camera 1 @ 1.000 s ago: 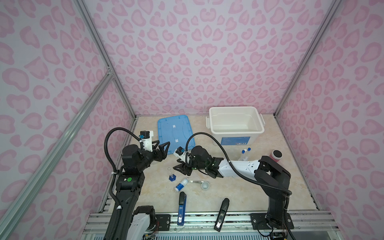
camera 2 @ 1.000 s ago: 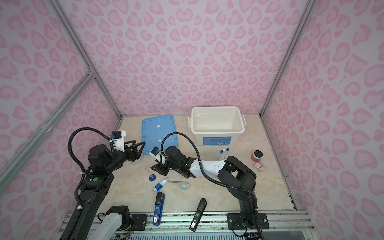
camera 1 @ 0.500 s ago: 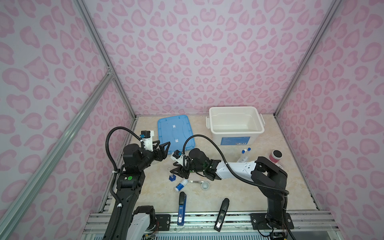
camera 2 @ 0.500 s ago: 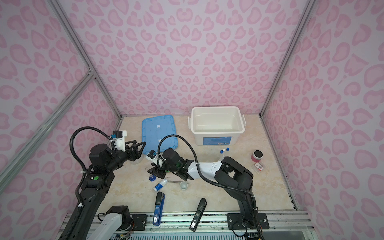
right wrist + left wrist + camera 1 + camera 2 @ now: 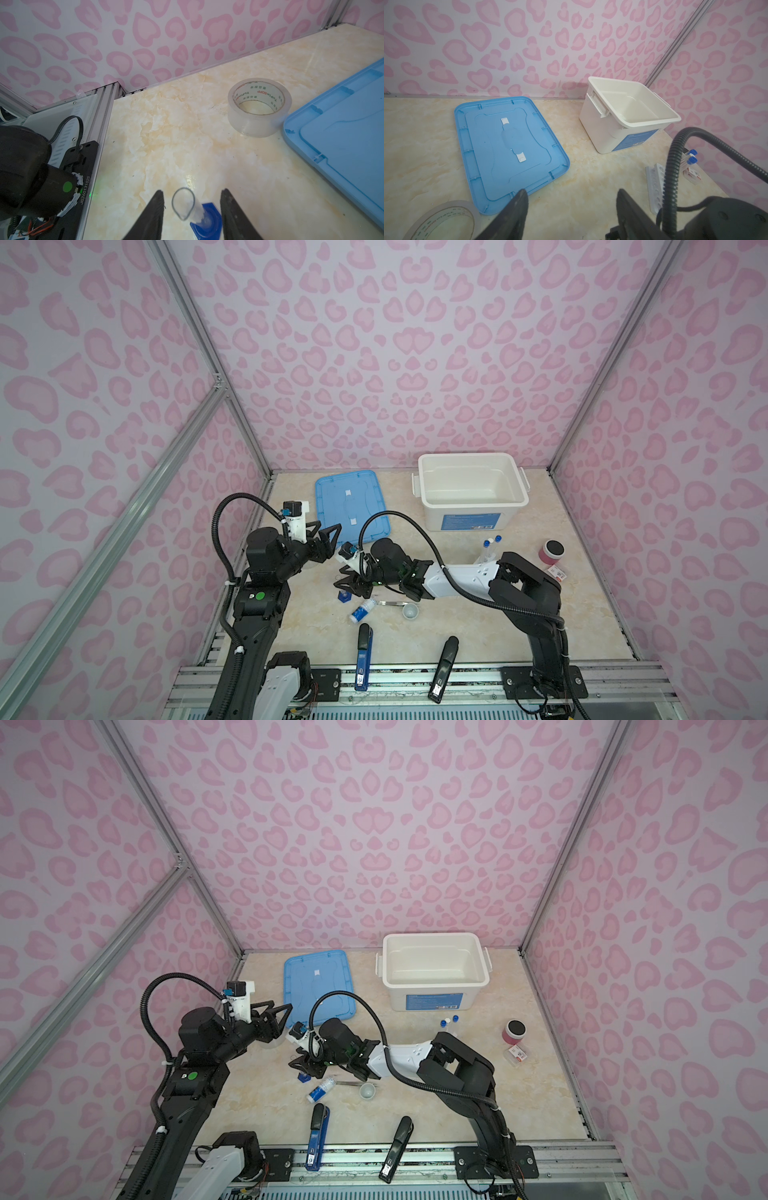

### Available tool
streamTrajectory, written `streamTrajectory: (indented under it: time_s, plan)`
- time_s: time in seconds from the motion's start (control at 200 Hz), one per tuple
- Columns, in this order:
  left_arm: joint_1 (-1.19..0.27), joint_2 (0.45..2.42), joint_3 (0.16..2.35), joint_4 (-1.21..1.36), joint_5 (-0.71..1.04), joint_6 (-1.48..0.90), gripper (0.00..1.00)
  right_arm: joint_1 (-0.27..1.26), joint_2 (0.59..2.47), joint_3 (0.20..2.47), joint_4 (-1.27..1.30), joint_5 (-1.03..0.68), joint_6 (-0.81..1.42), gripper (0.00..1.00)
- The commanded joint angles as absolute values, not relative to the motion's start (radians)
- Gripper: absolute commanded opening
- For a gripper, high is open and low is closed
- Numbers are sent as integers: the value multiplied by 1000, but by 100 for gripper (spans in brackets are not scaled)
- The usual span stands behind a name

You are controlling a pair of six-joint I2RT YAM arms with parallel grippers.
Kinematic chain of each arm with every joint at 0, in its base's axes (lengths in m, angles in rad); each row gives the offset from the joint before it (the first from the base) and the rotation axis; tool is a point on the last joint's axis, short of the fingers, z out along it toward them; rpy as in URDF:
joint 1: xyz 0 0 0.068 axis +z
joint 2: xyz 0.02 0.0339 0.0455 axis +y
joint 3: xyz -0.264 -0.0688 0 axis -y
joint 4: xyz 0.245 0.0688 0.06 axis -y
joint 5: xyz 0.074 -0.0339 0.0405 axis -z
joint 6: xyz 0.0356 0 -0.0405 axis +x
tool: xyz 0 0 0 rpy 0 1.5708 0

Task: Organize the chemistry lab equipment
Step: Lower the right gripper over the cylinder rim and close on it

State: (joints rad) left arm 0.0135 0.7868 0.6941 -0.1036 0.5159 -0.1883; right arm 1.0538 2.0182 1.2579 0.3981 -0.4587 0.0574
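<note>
Right end effector (image 5: 192,192) astride blue-based cylinder (image 5: 195,212)

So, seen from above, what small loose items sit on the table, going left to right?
Blue-based clear cylinder → white-and-blue bottle → tiny white cup → black stapler-like tool → capped clear test tubes → red jar with black lid.

- In both top views the bin (image 5: 473,502) sits right of centre in the frame, with the lid (image 5: 349,506) flat on the table to its left.
- The test tubes (image 5: 489,546) stand below the bin, a jar (image 5: 552,551) to their right.
- Near centre, the cylinder (image 5: 343,596) stands just left of the lying bottle (image 5: 362,610); the tweezers (image 5: 392,603) and cup (image 5: 410,611) lie to the bottle's right.
- A stapler-like tool (image 5: 363,655) lies at lower centre, a second tool (image 5: 444,662) to its right.
- In the right wrist view the tape roll (image 5: 258,107) sits just beside the lid's corner.
</note>
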Motion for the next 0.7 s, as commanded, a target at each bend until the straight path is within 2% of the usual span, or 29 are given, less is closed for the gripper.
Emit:
streamTrajectory:
  time_s: [0.0, 0.695]
  plan:
    - [14, 782, 701, -89, 528, -178, 69, 1060, 2043, 1267, 428, -464, 49, 44]
    - [14, 770, 704, -107, 517, -158, 70, 1074, 2099, 1300, 429, -441, 64, 22]
